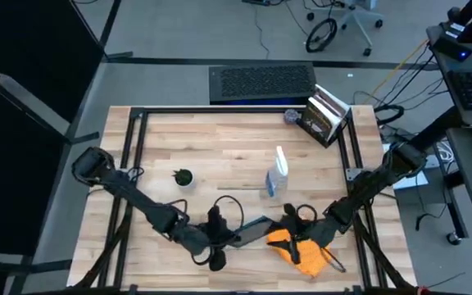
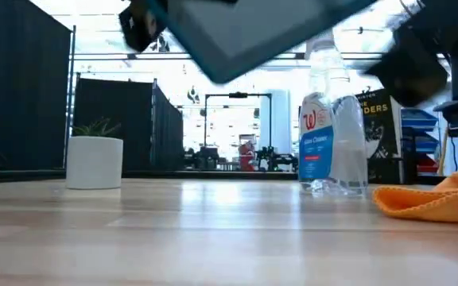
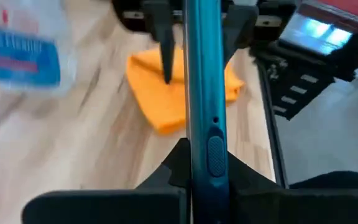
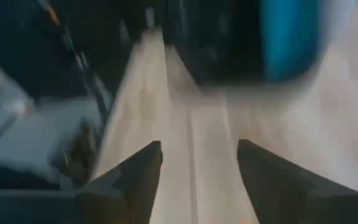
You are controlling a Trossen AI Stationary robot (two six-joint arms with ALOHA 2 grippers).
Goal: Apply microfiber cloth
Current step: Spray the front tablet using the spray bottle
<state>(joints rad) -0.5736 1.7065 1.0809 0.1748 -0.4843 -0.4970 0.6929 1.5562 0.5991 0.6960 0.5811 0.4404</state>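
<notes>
High view: left gripper (image 1: 229, 235) clamps the tablet (image 1: 252, 230) aloft; right gripper (image 1: 295, 232), fingers spread and empty, hovers over the microfiber cloth (image 1: 299, 249) crumpled on the table (image 1: 220, 147). Wiping apparently not begun.

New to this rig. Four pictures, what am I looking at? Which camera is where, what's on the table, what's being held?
It is a two-armed robot at a wooden table. One camera looks straight down, one sits at table height, and one rides on each wrist.

On the table: a small potted plant, a clear spray bottle, books at the far edge, and the orange microfiber cloth near the front.

The left gripper is shut on the edge of a teal-rimmed tablet, held off the table. The right gripper is open and empty, above the table beside the cloth.
</notes>
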